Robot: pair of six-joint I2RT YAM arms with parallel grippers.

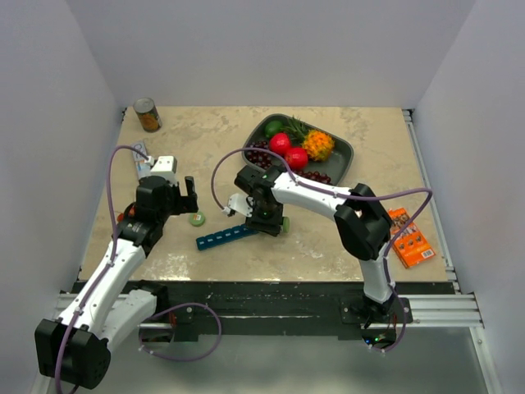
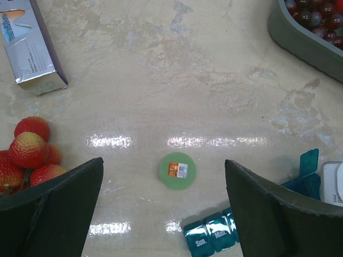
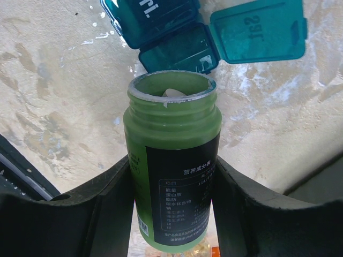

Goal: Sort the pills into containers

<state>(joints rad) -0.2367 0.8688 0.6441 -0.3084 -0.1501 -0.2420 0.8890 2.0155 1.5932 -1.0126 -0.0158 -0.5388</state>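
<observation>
Right fingers [image 3: 104, 206] half-closed round an open green plastic pill bottle [image 3: 174, 155], mouth beside the open end compartment [image 3: 179, 51] of the long teal plastic pill-organizer strip [image 1: 228, 237] on the counter [image 3: 59, 91]. Tip gently, mouth centred. Left fingers [image 2: 268, 209] wide, empty.

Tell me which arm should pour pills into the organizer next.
Right. The right hand grips the uncapped green bottle, mouth beside the open compartment of the organizer. The left hand hangs open over the green cap.

Teal-blue pill organizer [image 1: 227, 238], green bottle [image 3: 172, 134] with black label, green cap [image 2: 177, 171] bearing orange-and-white sticker, beige marbled tabletop [image 1: 213, 139], red lychees [image 2: 29, 150], dark grey tray [image 2: 311, 48].
</observation>
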